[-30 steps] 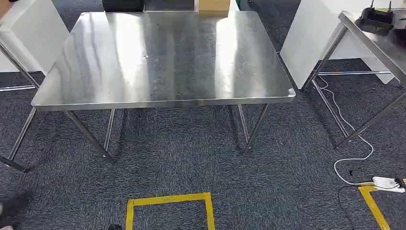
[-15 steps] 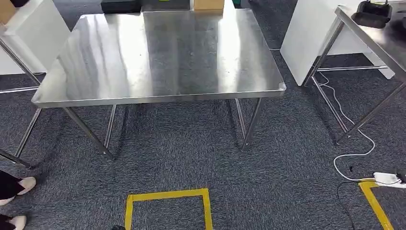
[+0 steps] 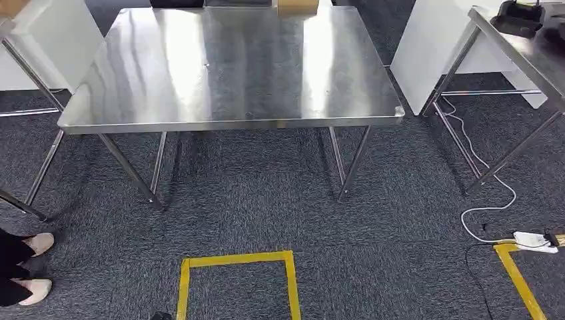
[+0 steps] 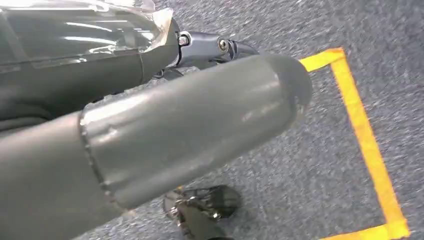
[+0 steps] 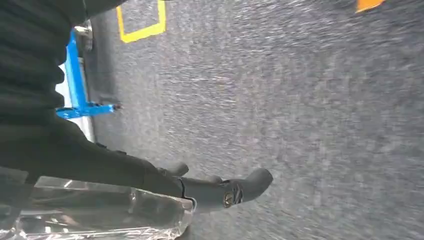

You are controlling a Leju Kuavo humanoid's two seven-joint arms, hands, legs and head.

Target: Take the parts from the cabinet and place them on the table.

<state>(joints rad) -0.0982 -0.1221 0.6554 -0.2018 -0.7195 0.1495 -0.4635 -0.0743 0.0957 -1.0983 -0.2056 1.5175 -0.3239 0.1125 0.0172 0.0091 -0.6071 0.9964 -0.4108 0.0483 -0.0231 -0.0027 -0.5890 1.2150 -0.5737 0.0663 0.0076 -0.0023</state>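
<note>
Both hands are empty: my left hand [image 4: 190,125], my right hand [image 5: 210,192] (bench [image 3: 230,73] ahead).

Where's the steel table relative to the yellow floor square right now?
In the head view the steel table stands straight ahead, beyond the yellow tape square on the carpet, with a second steel table off to its right.

Steel table [image 3: 233,67] ahead; nothing in right hand [image 5: 220,192].

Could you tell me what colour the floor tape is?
Yellow tape, clearest in the head view.
</note>
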